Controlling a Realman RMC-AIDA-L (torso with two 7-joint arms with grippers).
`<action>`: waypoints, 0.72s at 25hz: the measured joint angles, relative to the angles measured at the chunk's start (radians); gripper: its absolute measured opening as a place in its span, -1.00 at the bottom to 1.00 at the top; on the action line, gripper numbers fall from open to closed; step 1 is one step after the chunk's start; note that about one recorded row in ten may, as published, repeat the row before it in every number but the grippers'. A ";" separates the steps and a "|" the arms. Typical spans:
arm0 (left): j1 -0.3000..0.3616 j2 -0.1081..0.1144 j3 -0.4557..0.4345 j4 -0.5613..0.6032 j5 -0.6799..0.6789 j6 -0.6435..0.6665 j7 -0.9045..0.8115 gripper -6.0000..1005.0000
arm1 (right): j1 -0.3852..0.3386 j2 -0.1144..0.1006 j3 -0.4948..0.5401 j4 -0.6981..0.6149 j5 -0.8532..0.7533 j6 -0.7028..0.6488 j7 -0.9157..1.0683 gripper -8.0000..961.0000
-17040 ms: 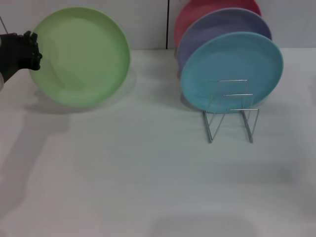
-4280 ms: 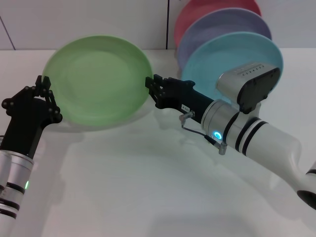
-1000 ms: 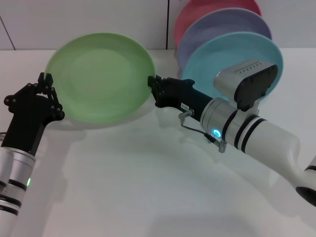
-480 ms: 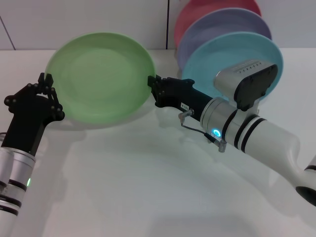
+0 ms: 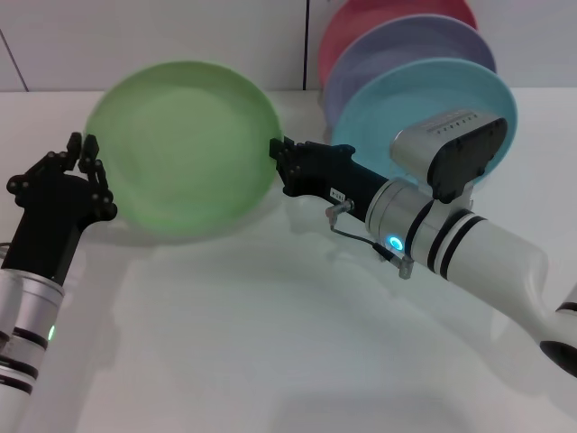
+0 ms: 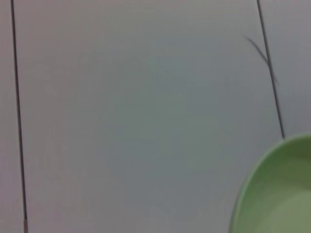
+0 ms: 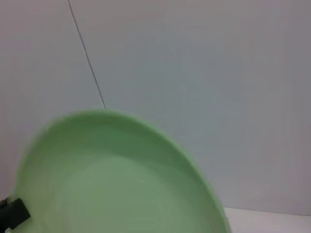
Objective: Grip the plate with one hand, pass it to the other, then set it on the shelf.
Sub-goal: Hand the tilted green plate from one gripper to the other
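The light green plate (image 5: 185, 149) is held up above the table, tilted toward me and blurred. My right gripper (image 5: 279, 164), on the thick white banded arm, is shut on its right rim. My left gripper (image 5: 81, 153), on the slim green-lit arm, is at the plate's left rim with its fingers spread and just off the edge. The plate also shows in the left wrist view (image 6: 282, 194) and the right wrist view (image 7: 116, 184). The wire rack is hidden behind my right arm.
A turquoise plate (image 5: 397, 108), a lavender plate (image 5: 397, 45) and a red plate (image 5: 361, 18) stand upright at the back right. My right arm (image 5: 469, 248) crosses in front of them. The white table (image 5: 225, 343) lies in front.
The left gripper's fingers have spread and come off the plate's left rim. The plate has shifted, its lower edge dropping a little. The right gripper keeps its hold.
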 joint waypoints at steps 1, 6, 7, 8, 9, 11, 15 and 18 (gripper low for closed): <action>0.001 0.000 -0.002 0.000 0.000 0.000 -0.002 -0.72 | 0.000 0.000 0.000 0.000 0.000 0.000 0.000 -0.91; 0.004 0.003 -0.004 0.005 0.001 0.007 -0.036 -0.72 | -0.001 0.000 0.000 0.000 0.000 0.000 0.000 -0.91; 0.003 0.004 -0.004 0.008 0.001 0.008 -0.042 -0.72 | 0.000 0.000 0.000 0.000 0.000 0.000 0.000 -0.91; 0.003 0.004 -0.004 0.008 0.001 0.008 -0.042 -0.65 | 0.000 0.000 0.000 0.000 0.000 0.000 0.000 -0.91; 0.001 0.005 -0.005 0.012 0.000 0.009 -0.050 -0.58 | 0.000 0.000 0.000 0.000 0.000 0.000 0.000 -0.91; 0.001 0.005 -0.005 0.012 0.000 0.011 -0.052 -0.44 | 0.000 0.000 0.000 0.000 0.000 0.000 0.000 -0.91; 0.002 0.006 -0.015 0.013 -0.001 0.021 -0.053 -0.13 | 0.001 0.000 0.000 0.000 0.000 0.000 0.000 -0.91; 0.005 0.007 -0.025 0.013 -0.001 0.034 -0.059 0.12 | 0.001 0.000 0.000 0.000 0.000 0.000 0.000 -0.92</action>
